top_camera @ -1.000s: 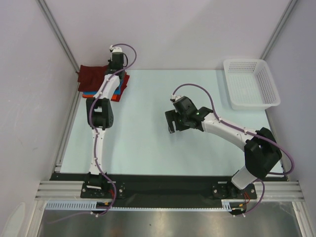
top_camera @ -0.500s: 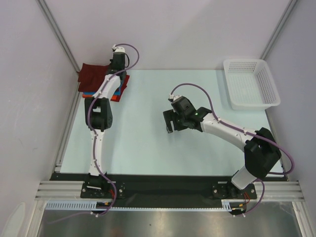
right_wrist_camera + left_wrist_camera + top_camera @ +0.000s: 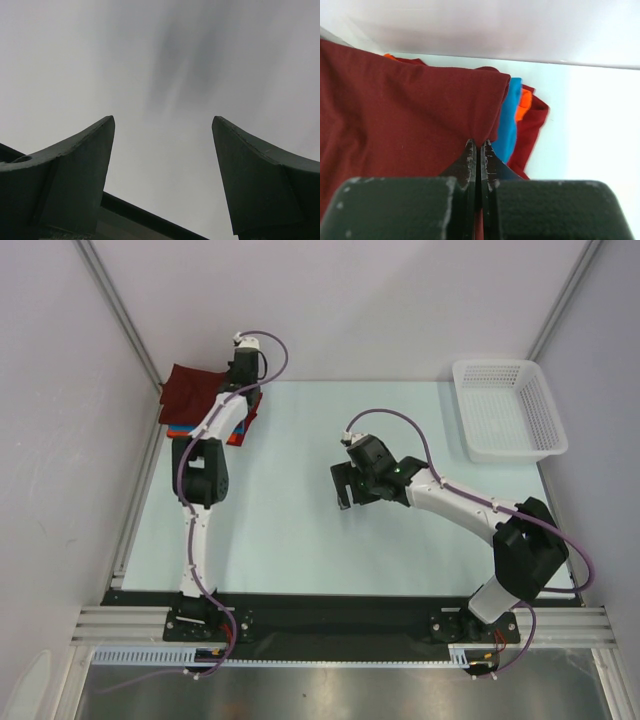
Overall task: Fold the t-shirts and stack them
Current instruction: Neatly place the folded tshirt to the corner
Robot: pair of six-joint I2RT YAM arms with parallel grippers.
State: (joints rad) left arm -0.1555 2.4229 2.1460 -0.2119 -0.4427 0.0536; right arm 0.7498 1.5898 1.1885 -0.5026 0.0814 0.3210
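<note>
The dark maroon t-shirt [image 3: 190, 392] lies on top of a stack at the far left corner and fills the left wrist view [image 3: 405, 110]. Under it peek a bright blue t-shirt [image 3: 510, 120] and an orange-red t-shirt [image 3: 524, 102]. My left gripper [image 3: 478, 144] is shut on the maroon shirt's right edge, with cloth pinched between the tips. From above, the left gripper [image 3: 241, 380] reaches over the stack's right side. My right gripper [image 3: 343, 490] hovers mid-table, open [image 3: 162, 120], with nothing between its fingers.
A white mesh basket [image 3: 497, 363] stands at the far right corner. The left wall and a metal post run close behind the stack. The pale table surface [image 3: 290, 510] stretches between the two arms.
The left gripper has closed onto the maroon shirt's edge and edged slightly right and up, and the cloth has bunched a little. The right gripper has drifted slightly left.
</note>
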